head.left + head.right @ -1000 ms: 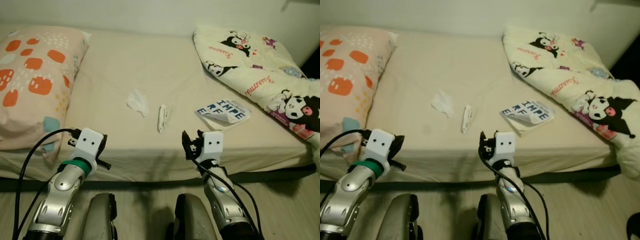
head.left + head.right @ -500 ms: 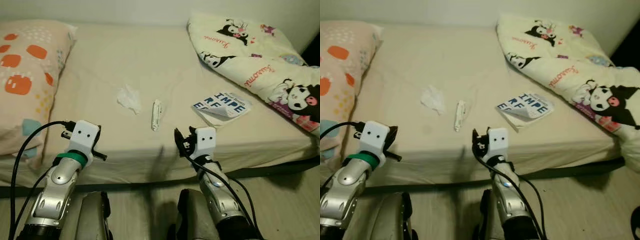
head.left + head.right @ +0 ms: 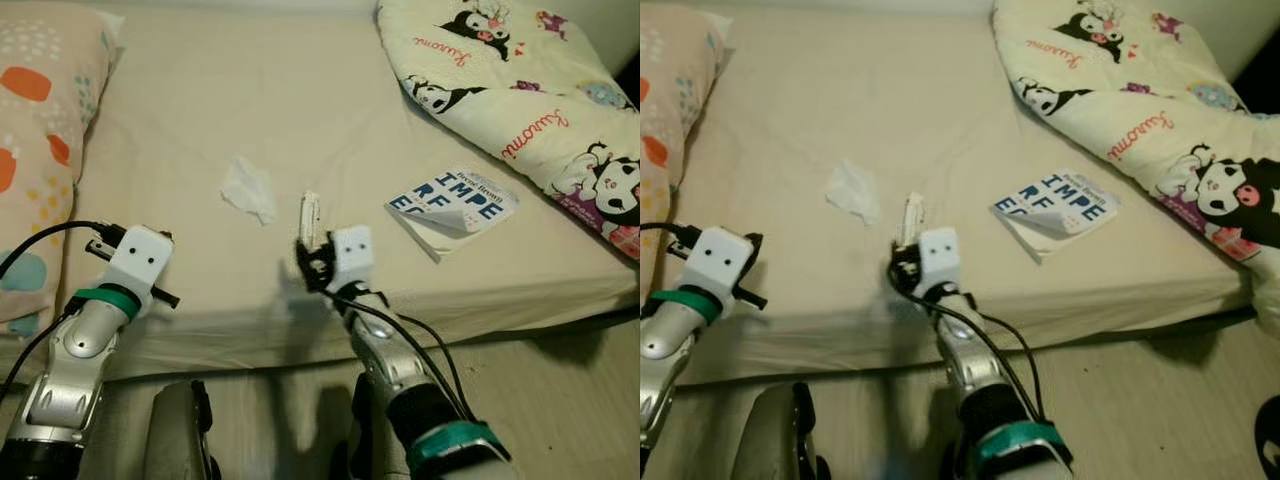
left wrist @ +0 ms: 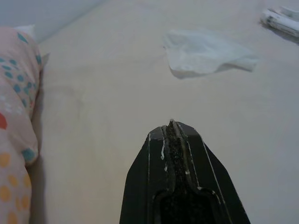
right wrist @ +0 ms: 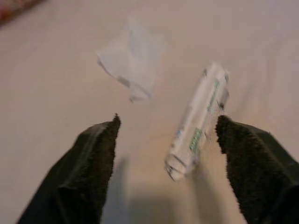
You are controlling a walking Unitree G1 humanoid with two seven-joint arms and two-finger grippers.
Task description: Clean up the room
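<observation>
My right pincer (image 5: 166, 135) hangs spread wide just short of the white wrapper (image 5: 196, 122) lying on the bed (image 3: 200, 120) beside a crumpled tissue (image 3: 248, 187), while my left pincer (image 4: 172, 140), pressed together, hovers nearer the pillow (image 3: 35, 130).

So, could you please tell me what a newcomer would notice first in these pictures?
The right pincer is open just short of a white wrapper in the middle of the bed, with a crumpled tissue to its left. A cartoon-print quilt is piled at the right, with a book beside it.
</observation>
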